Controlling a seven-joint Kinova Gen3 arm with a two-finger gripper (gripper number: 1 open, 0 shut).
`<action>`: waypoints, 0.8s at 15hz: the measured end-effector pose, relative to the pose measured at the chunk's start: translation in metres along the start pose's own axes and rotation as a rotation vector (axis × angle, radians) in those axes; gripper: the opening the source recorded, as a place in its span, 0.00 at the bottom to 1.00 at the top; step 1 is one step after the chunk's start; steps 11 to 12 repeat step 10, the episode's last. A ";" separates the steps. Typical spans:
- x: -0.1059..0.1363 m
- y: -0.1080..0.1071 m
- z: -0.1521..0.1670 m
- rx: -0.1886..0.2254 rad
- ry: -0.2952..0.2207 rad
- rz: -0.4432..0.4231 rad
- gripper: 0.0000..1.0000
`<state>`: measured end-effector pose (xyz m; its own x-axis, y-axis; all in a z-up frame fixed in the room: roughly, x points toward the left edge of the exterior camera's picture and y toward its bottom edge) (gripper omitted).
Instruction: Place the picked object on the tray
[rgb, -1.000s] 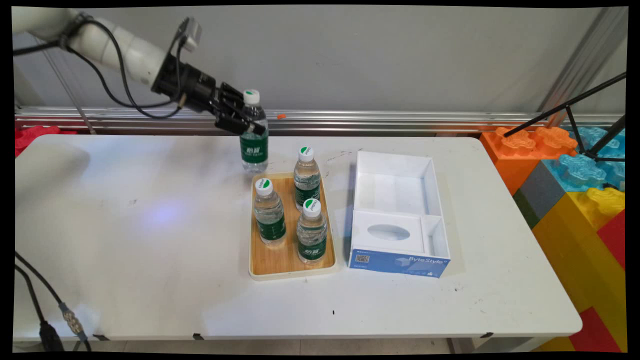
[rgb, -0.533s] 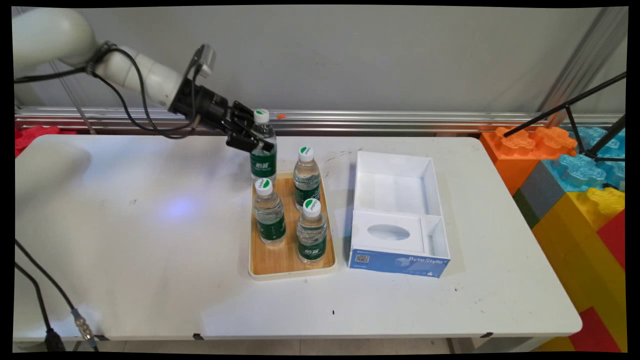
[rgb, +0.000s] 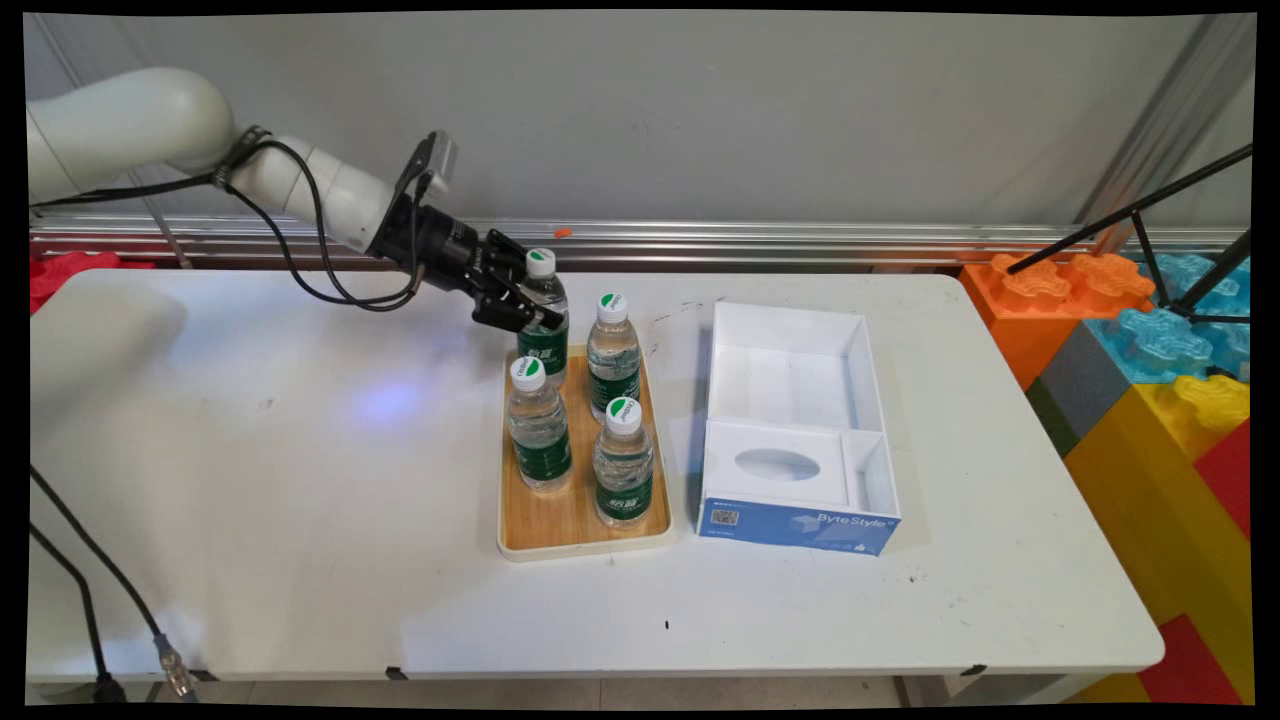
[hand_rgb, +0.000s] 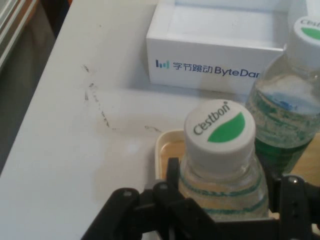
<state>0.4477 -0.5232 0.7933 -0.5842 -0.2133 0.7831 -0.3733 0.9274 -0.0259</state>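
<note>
My gripper (rgb: 528, 312) is pinched on the shoulder of a water bottle (rgb: 545, 318), just under its white-and-green cap; the hand view shows my black fingers (hand_rgb: 172, 180) pressed against the clear plastic on both sides. The bottle stands upright at the far left corner of the wooden tray (rgb: 560, 525). From the main view I cannot tell whether its base sits on the tray floor or hangs just above it — the front-left bottle (rgb: 539, 425) hides the foot.

Judging by how things lie, three bottles stand free on the tray: the front-left one, the far-right one (rgb: 613, 352) and the front-right one (rgb: 624, 460). The one I hold fills the fourth corner, so what seems left is to settle it and let go.

Room is tight. To my left the bench (rgb: 250, 480) is bare and wide, and my arm comes in over it with cables hanging. Right of my bottle, the far-right bottle is just beside it, and the front-left one stands close in front. The tray's cream rim runs just behind and left of my bottle, as the hand view shows. Further right, the white box (rgb: 795, 420) with the blue front lies apart from the tray, a narrow strip of bench between them.
</note>
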 end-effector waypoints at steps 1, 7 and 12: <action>-0.001 0.000 0.002 0.001 0.001 0.008 0.00; -0.006 0.005 0.005 0.000 0.005 0.045 1.00; -0.008 0.007 0.006 0.001 0.004 0.066 1.00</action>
